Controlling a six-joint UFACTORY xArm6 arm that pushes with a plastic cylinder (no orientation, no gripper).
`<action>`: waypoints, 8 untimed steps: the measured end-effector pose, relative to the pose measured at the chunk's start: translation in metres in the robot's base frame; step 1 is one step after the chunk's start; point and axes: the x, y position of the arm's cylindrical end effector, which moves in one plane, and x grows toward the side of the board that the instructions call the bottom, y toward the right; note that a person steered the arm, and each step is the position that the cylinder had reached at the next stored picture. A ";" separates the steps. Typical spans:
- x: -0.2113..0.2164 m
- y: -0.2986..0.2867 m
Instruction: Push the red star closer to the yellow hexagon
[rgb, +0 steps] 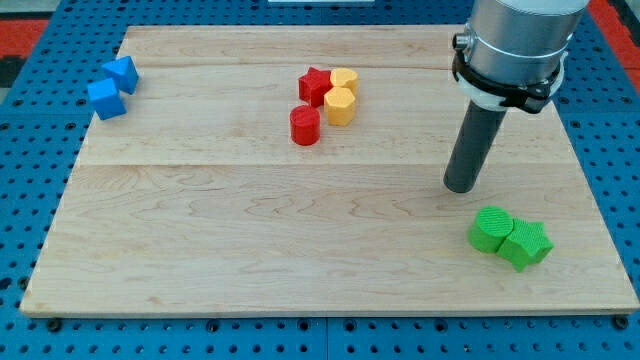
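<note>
On the wooden table (200, 220), the red star block (314, 85) touches the yellow hexagon block (340, 104) at centre far. My tip (461, 187), with no fingers, stands well right, holding nothing.

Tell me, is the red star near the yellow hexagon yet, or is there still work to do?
Mostly done: the red star already sits against the yellow blocks, one beside it and one just below; I cannot tell which is the hexagon. My tip stands apart at the view's right, just beyond the green blocks, touching nothing. Little seems left.
</note>
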 end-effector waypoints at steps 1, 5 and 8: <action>0.000 0.000; -0.075 -0.070; -0.199 -0.147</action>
